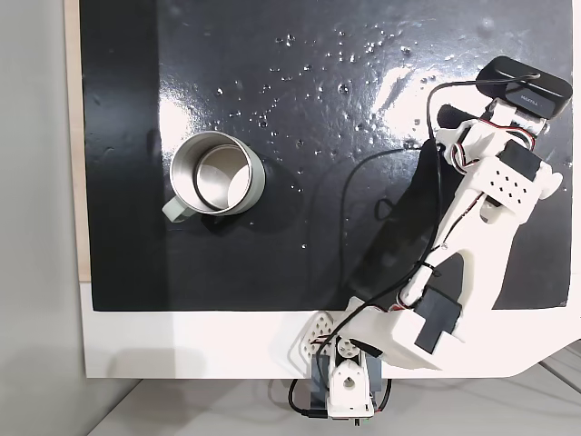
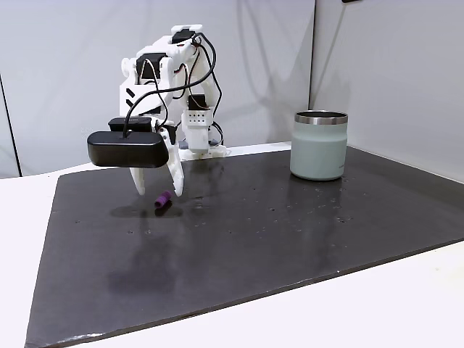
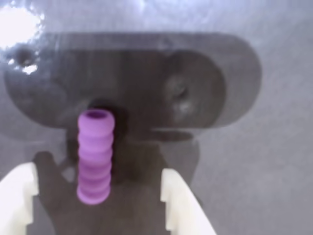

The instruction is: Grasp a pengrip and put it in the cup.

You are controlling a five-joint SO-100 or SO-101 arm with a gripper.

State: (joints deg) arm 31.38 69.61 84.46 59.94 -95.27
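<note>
The pengrip [image 3: 96, 156], a small purple ribbed cylinder, lies on the black mat between my gripper's [image 3: 98, 172] two white fingers [image 3: 177, 200]. It is nearer the left finger in the wrist view, and neither finger touches it. In a fixed view the open gripper [image 2: 157, 190] stands low over the pengrip [image 2: 162, 199] at the mat's left side. The cup [image 2: 319, 145], a pale grey-green steel mug, stands upright far to the right there. From above, the cup [image 1: 216, 174] shows a shiny bare inside, and the arm [image 1: 472, 227] reaches along the mat's right side.
The black mat [image 1: 300, 263] covers most of a white table [image 1: 182, 345]. A black wrist camera [image 2: 127, 148] hangs in front of the gripper. A black cable [image 1: 349, 195] loops over the mat beside the arm. Open mat lies between gripper and cup.
</note>
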